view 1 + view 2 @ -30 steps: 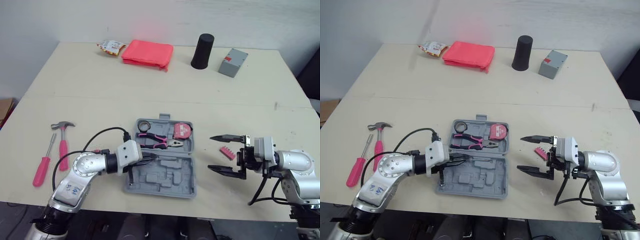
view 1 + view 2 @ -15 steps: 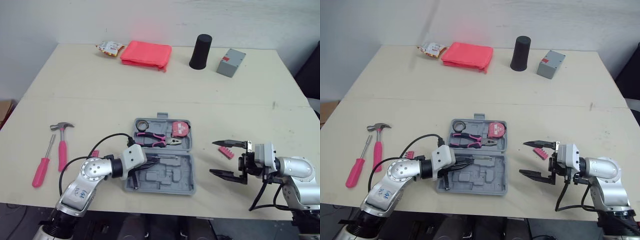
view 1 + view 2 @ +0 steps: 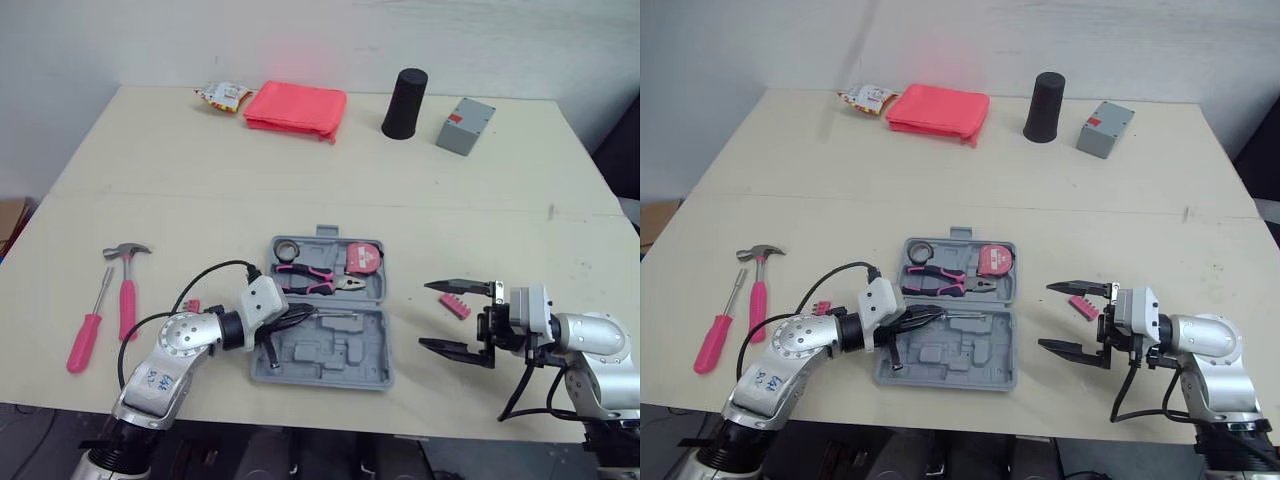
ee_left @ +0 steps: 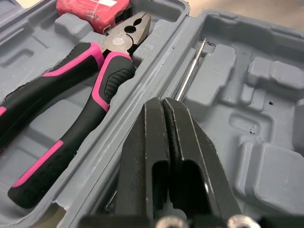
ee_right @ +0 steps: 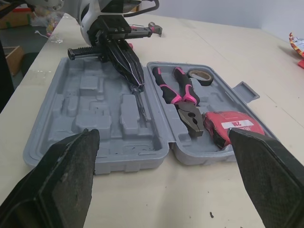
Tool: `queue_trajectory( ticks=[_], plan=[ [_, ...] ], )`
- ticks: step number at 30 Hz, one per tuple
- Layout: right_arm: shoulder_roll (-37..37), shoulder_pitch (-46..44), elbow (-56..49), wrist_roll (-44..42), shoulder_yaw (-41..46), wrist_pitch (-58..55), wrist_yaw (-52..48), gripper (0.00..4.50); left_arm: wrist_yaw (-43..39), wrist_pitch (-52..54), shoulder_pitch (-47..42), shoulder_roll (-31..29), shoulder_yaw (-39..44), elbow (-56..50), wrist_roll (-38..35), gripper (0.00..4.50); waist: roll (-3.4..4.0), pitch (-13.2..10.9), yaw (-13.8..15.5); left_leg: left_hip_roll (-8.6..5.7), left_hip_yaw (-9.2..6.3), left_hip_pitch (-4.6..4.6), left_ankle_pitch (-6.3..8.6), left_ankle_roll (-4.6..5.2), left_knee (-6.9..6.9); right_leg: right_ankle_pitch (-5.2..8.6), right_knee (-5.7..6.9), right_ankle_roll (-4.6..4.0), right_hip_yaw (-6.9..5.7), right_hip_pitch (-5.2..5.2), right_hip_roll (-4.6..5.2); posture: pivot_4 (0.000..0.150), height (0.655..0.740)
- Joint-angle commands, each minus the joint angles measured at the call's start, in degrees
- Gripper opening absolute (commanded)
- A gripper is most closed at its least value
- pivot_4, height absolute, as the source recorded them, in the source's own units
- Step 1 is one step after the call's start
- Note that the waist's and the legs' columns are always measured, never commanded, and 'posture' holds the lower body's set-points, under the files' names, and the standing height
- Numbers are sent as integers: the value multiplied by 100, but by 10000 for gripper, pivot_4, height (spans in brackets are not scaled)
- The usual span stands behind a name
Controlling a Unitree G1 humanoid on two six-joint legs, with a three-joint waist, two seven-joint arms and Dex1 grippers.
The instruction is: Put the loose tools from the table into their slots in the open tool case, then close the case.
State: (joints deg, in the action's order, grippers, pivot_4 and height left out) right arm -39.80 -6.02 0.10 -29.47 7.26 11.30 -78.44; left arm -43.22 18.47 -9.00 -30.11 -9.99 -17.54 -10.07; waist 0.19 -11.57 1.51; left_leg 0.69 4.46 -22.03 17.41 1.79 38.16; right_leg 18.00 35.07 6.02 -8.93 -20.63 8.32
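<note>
The grey tool case (image 3: 372, 372) lies open near the table's front edge. Its lid half holds pink-handled pliers (image 3: 306, 280), a red tape measure (image 3: 366, 260) and a black tape roll (image 3: 288, 248). My left gripper (image 3: 303, 313) is shut, its tips low over the hinge ridge, above a thin metal shaft (image 4: 190, 76) lying in the case. My right gripper (image 3: 423, 314) stands open to the right of the case, beside a pink bit holder (image 3: 453, 305). A hammer (image 3: 126, 295) and a pink screwdriver (image 3: 80, 340) lie at the left.
A small red piece (image 3: 188, 305) lies by my left forearm. At the table's far side are a snack packet (image 3: 223, 95), a folded pink cloth (image 3: 296, 107), a black cup (image 3: 404, 103) and a grey box (image 3: 465, 125).
My left wrist has rocked slightly while its shut fingers stay over the case's hinge ridge. The right gripper has sunk a little towards the table and remains open.
</note>
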Motion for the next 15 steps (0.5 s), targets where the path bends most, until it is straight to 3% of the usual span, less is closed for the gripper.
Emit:
queue_trajectory(
  ticks=[1,7,15],
  plan=[
    [-32,-51,-159,-63,101,14,45,45000,-15,-79,10,27,-219,113,161,346,0,0,4,0,0,0,0,0,0,0,0,0,1,1,2,1500,7400],
    [-32,-44,-184,-53,93,-2,93,45000,101,78,-39,-11,-350,295,426,346,0,1,18,-3,-2,0,0,3,1,0,-1,0,1,5,4,1500,7400],
    [7,-82,-152,-29,57,18,150,45000,-89,1762,-57,-587,-1056,409,761,346,28,47,3,-6,1,60,12,5,-12,0,-19,1,5,56,13,1500,7400]
  ],
)
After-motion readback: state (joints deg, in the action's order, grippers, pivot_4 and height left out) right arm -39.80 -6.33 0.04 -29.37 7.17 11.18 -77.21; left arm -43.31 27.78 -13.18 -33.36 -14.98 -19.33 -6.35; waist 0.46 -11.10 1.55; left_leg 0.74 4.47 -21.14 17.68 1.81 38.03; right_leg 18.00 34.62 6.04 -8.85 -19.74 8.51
